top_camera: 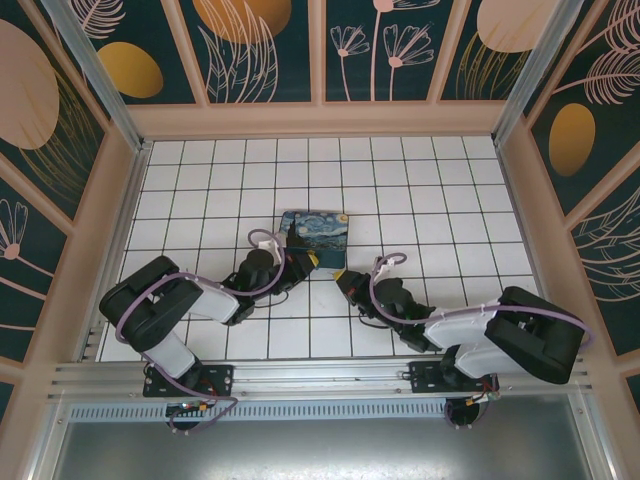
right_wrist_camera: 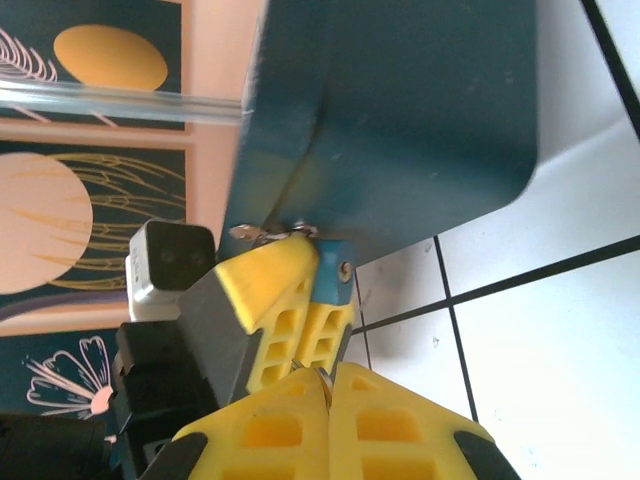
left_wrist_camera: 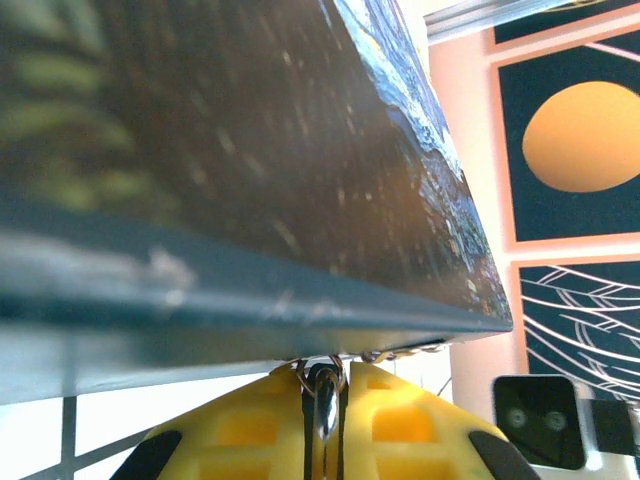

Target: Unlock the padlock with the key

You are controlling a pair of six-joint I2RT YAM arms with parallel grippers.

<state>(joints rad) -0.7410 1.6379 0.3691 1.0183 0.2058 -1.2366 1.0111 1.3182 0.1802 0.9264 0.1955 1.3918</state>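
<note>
L gripper (left_wrist_camera: 322, 372) is clamped on the padlock (right_wrist_camera: 333, 268): in the R wrist view its yellow fingers (right_wrist_camera: 268, 285) pinch a small bluish block w/ a silver rivet, held right up against the lower edge of the box, and in its own wrist view a silvery bit of metal sits in the narrow slit btwn the two pads. R gripper (right_wrist_camera: 328, 377) has its pads pressed together, w/ a thin grey sliver, the key (right_wrist_camera: 321, 373), nipped at the tip of the seam; too small to read its shape. The two grippers meet tip to tip, R just below L in the R wrist view, the key close under the padlock; can't tell if they touch. Biggest thing is the white tiled table (top_camera: 450, 200), walled by floral-print panels (top_camera: 260, 40). Near the table's middle lies the Starry Night box (top_camera: 315, 232), at a slight angle to the tile lines, w/ both arms reaching in to its near edge, one from each side. Smallest: a thin wire ring (right_wrist_camera: 262, 233) w/ small metal bits sits at the box edge just beside the padlock, above the L fingers
</note>
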